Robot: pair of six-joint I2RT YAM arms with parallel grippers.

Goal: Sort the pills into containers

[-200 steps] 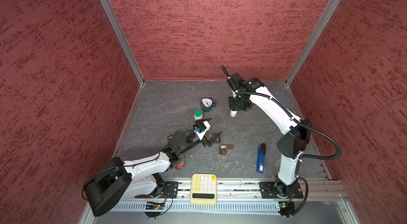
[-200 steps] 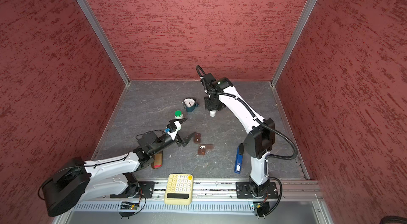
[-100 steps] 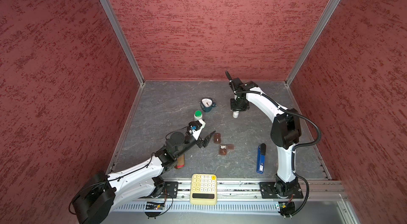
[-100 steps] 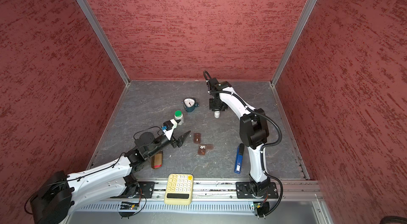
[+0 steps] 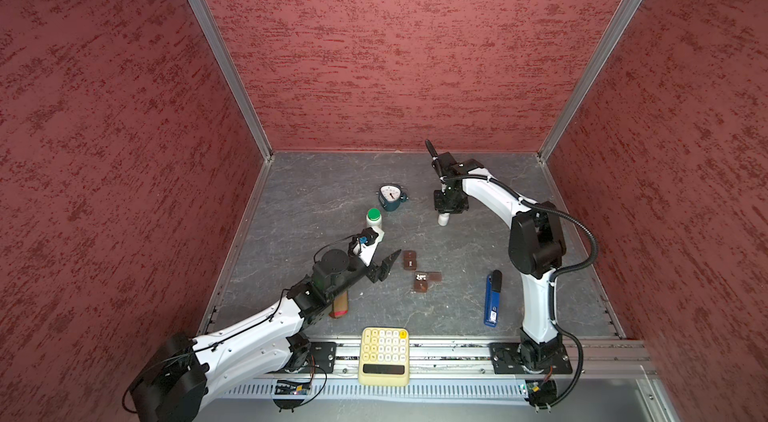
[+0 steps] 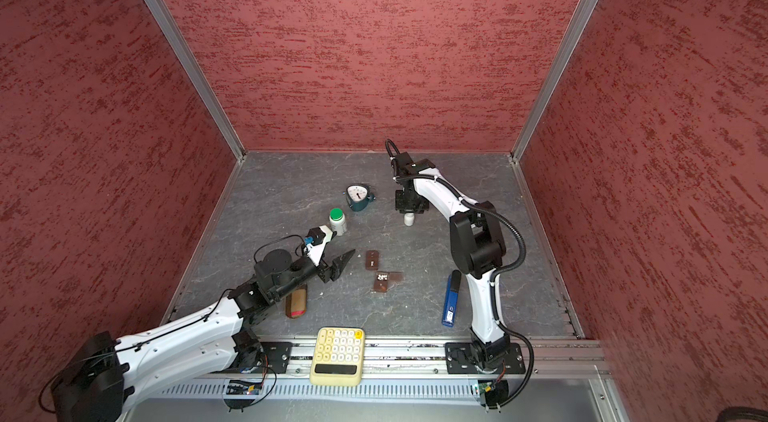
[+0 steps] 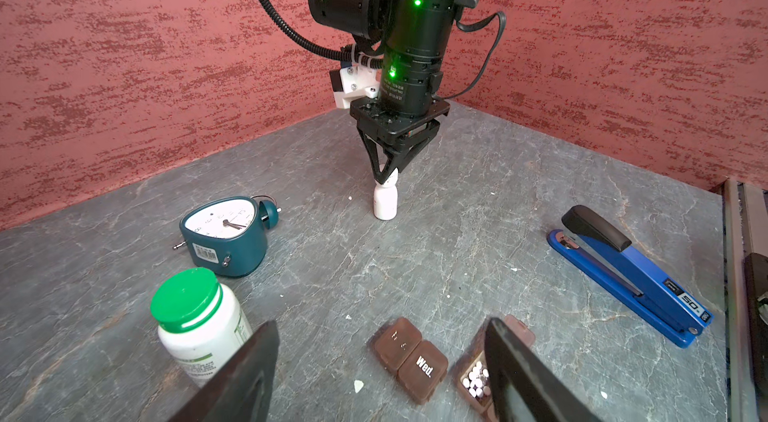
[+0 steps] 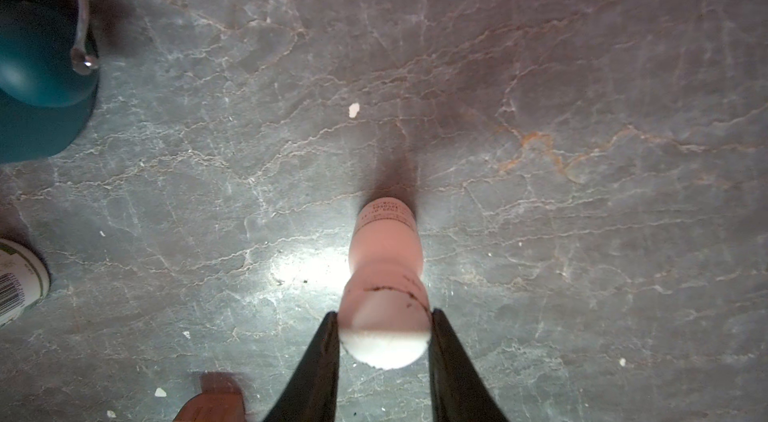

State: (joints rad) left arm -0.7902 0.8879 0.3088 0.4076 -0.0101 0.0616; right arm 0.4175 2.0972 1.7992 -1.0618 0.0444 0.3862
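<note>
**Left fingers apart, right clamped on bottle**

My left fingers [image 7: 515, 370] are spread wide and empty over the bench [image 5: 332, 200]. The brown containers [image 7: 411, 359] lie just beyond their tips, one cell open with white pills [image 7: 477, 376] inside. Farther back, my right fingers [image 8: 316, 370] pinch the cap of a small white bottle [image 8: 384, 241], well apart from the containers.

Two brown containers [image 7: 410, 359]; one, seemingly open, holds pills [image 7: 477, 379].
</note>
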